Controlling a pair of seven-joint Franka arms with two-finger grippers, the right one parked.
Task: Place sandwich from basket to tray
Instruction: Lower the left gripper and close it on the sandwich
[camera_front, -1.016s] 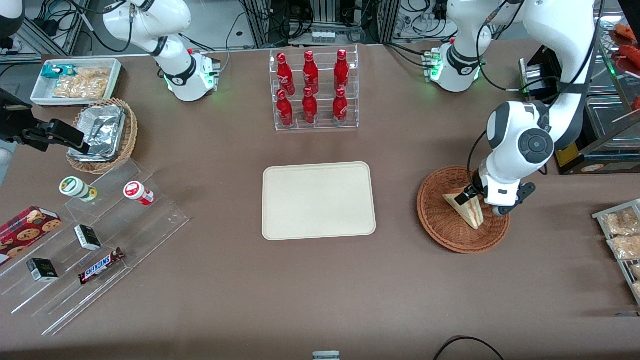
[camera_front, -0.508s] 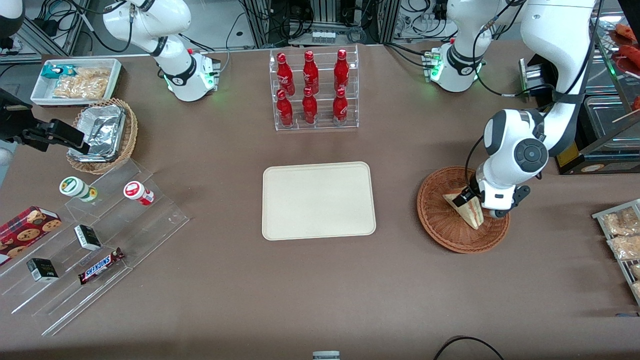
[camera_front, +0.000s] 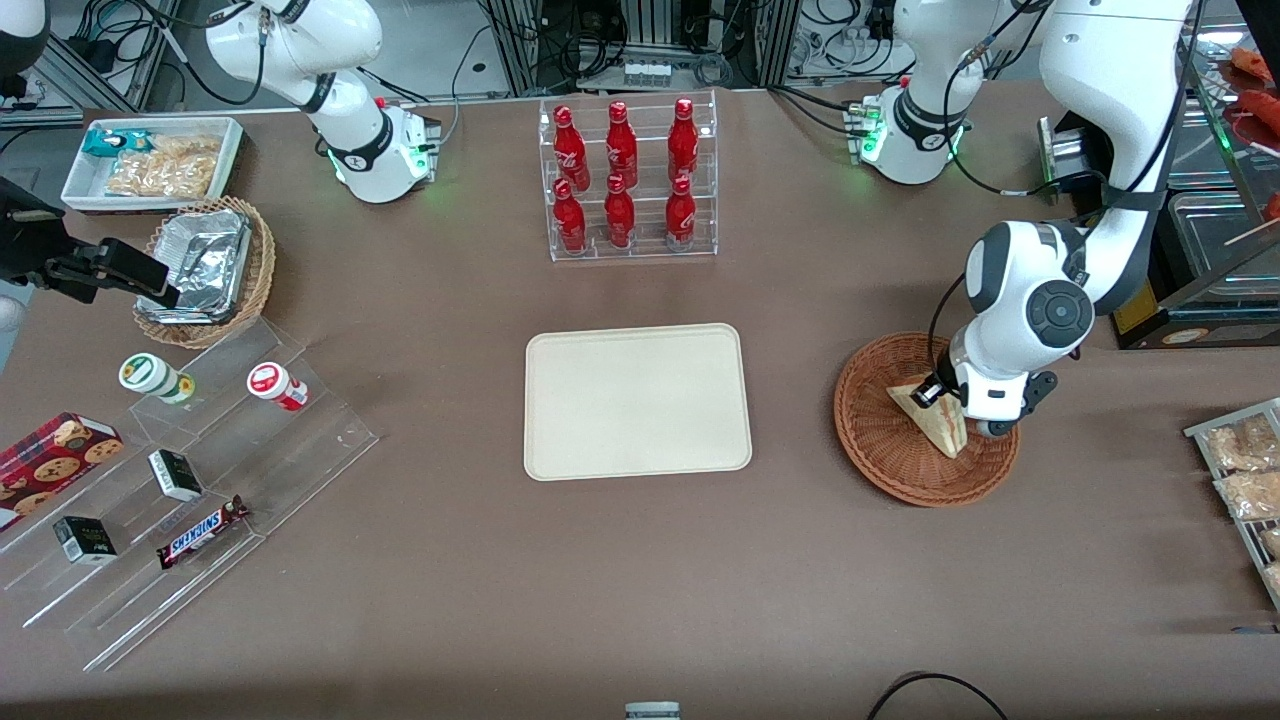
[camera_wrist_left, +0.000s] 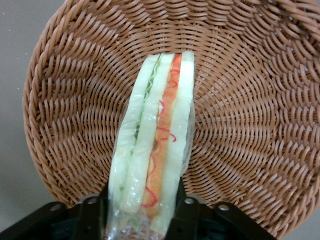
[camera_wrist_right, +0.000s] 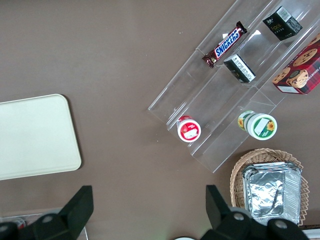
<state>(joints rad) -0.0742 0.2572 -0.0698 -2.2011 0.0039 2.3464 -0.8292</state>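
Tool: the tool (camera_wrist_left: 142, 220) sits low in the basket (camera_front: 885, 455), its two fingers closing on the wide end of the sandwich (camera_wrist_left: 152, 150)
Sandwich: stands on edge in the basket, long axis running from the tool toward the basket's rim; not yet lifted clear, it seems
Tray: the tray (camera_front: 637, 401) lies toward the parked arm's end, well apart from the basket; bare counter (camera_front: 800, 550) between
Obstacles: only the basket's low rim looks likely to interfere; the bottle rack (camera_front: 628, 178) stands farther from the front camera, off the path

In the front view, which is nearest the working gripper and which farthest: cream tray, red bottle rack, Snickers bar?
From the gripper at the sandwich:
1. Cream-beige rectangular tray, mid-table.
2. Clear rack of red bottles, farther from the camera.
3. Snickers bar, toward the parked arm's end.
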